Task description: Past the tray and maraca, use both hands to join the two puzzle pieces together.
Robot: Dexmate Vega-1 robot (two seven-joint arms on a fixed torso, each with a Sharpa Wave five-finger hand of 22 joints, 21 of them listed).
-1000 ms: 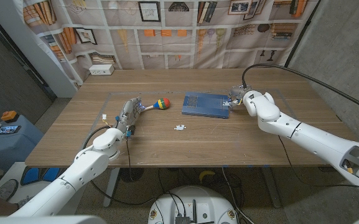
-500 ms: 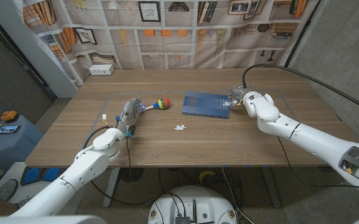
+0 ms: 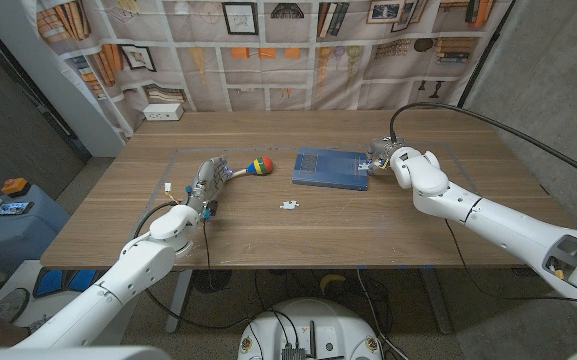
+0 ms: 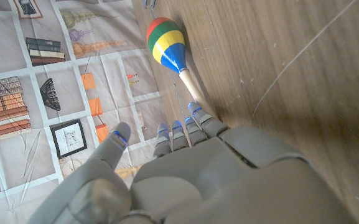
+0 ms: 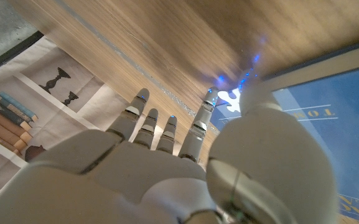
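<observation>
The wooden table (image 3: 368, 215) carries a blue tray (image 3: 330, 168) at its centre, slightly toward the far side. A maraca (image 3: 251, 167) with a red, yellow, green and blue head lies just left of the tray, its stick pointing left toward the left hand (image 3: 205, 181).

One white puzzle piece (image 3: 288, 205) lies alone on the bare wood, nearer than the tray and between the two arms. It is touched by neither hand. A second white puzzle piece (image 5: 231, 98) shows in the right wrist view, at the tray's edge against the right hand's fingertips (image 5: 209, 98).

The left hand hovers over the table beside the end of the maraca's stick. In the left wrist view its fingers (image 4: 178, 134) reach out side by side toward the stick and hold nothing.

The right hand (image 3: 383, 155) sits at the tray's right edge. Whether it actually pinches the second piece or merely touches it cannot be told; the thumb (image 5: 266, 149) hides the contact.
</observation>
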